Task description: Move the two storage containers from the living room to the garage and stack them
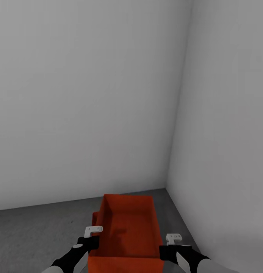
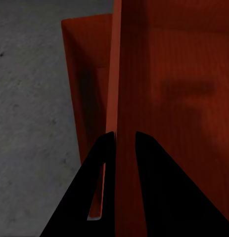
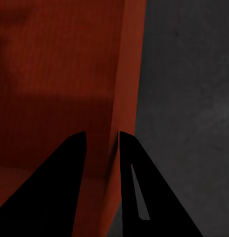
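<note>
An orange-red storage container (image 1: 127,227) sits in the garage corner above the dark grey floor (image 1: 40,235), with both of my grippers on it. My left gripper (image 1: 93,232) is shut on its left wall (image 2: 125,74). My right gripper (image 1: 173,239) is partly open at its right wall (image 3: 125,74). Under it, a second storage container (image 1: 94,219) pokes out on the left, and its rim and inner wall (image 2: 87,74) lie lower, beside the held wall. I cannot tell whether the upper container rests on the lower one or hangs just over it.
Two plain pale grey walls meet in a corner (image 1: 177,113) just behind the containers, and the right wall (image 1: 222,170) runs close by my right arm. Bare speckled floor (image 2: 30,98) stretches away on the left, and a narrow strip (image 3: 193,98) lies on the right.
</note>
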